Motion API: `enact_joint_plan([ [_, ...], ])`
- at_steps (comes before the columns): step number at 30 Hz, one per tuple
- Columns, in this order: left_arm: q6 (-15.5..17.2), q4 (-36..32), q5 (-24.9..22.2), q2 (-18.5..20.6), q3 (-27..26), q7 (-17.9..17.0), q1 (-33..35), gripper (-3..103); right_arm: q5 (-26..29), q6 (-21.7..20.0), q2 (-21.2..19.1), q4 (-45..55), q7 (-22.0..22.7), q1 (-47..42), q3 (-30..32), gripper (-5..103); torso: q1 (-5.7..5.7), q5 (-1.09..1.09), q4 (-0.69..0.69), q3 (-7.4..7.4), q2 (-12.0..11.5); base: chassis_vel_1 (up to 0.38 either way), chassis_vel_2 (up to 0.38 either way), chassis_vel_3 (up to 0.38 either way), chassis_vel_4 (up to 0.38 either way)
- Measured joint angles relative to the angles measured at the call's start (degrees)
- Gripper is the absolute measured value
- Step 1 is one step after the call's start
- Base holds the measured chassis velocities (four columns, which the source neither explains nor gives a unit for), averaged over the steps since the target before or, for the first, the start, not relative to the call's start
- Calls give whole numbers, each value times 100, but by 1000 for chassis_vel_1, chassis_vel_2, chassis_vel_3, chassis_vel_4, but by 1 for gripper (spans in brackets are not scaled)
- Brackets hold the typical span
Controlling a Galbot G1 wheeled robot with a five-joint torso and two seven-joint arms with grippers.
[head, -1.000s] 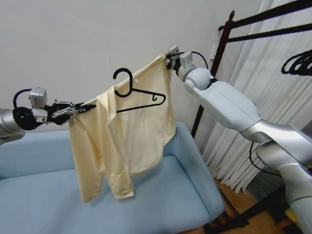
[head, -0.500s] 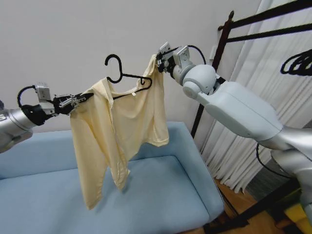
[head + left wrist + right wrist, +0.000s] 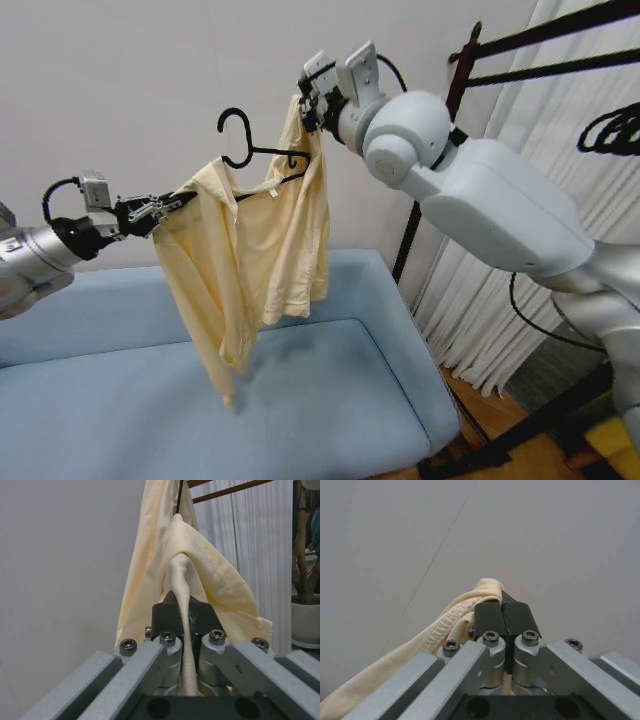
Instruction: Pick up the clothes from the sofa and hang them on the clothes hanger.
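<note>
- The left gripper was clamped on one shoulder of the yellow shirt.
- The right gripper, higher up, pinched the other shoulder.
- The shirt hung between them, a black hanger at its collar, above the sofa seat.

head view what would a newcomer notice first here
A pale yellow shirt hangs stretched in mid-air above the blue sofa, with a black hanger poking up from its top. The left gripper pinches one edge on the left, and the right gripper clamps the other edge higher up, near the dark clothes rack on the right.
</note>
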Motion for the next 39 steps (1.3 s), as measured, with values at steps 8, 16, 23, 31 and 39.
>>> enact_joint_plan([
  [8,10,-4,25,-69,21,-162,-25,2,722,-146,19,450,489,14,44,0,0,-1,0,0,0,0,0,0,0],
  [16,-27,-54,-8,-136,21,-743,-56,2,624,-142,-89,620,547,-404,-27,0,1,1,0,1,0,0,0,0,0],
  [23,-136,-236,189,-235,89,-1122,-55,2,1878,-51,268,619,1446,-389,176,0,1,1,1,1,0,0,0,0,0],
  [31,-146,-342,302,-317,130,-1148,-15,2,3408,161,762,495,2534,-136,733,0,0,-1,0,0,0,0,0,0,0],
  [39,-147,-295,275,-373,194,-1332,-91,2,4254,327,797,797,2957,-226,790,0,0,0,-1,0,0,0,0,0,0],
])
